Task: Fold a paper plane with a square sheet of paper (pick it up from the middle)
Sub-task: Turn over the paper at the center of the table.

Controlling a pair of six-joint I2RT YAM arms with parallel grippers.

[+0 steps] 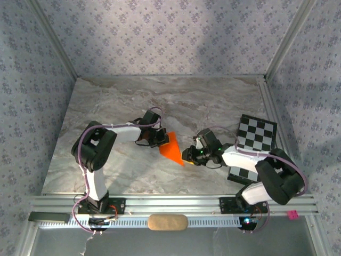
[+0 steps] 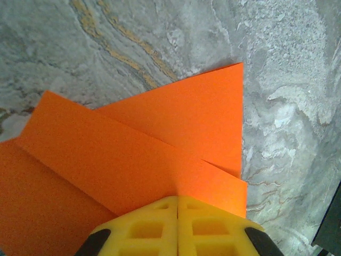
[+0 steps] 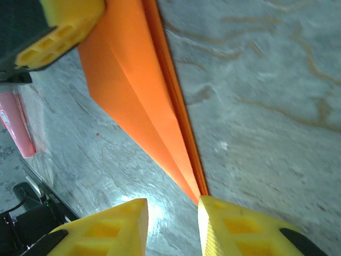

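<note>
- At the paper plane's (image 1: pixel 171 149) (image 2: pixel 160 133) (image 3: pixel 138 96) wide end, the left gripper (image 1: pixel 157 138) (image 2: pixel 177 201) is pinched tight on the centre crease, covering it.
- The plane sits midway across the table (image 1: pixel 106 106), bare marble all round.
- At its sharp tip, the right gripper (image 1: pixel 187 155) (image 3: pixel 173 205) stands part open, holding nothing; one finger (image 3: pixel 234 229) touches the tip.

Note your grey marbled tabletop (image 1: pixel 160 101), boxed in by blue-grey patterned wallpaper walls (image 1: pixel 160 37). A black-and-white checkerboard card (image 1: pixel 257 134) lies flat by its right edge. A tan oblong pad (image 1: pixel 167 222) sits centred on the slotted aluminium rail (image 1: pixel 176 205) at the near edge. You'll spot a small pink stick (image 3: pixel 18 125) at the left of the right wrist view.
</note>
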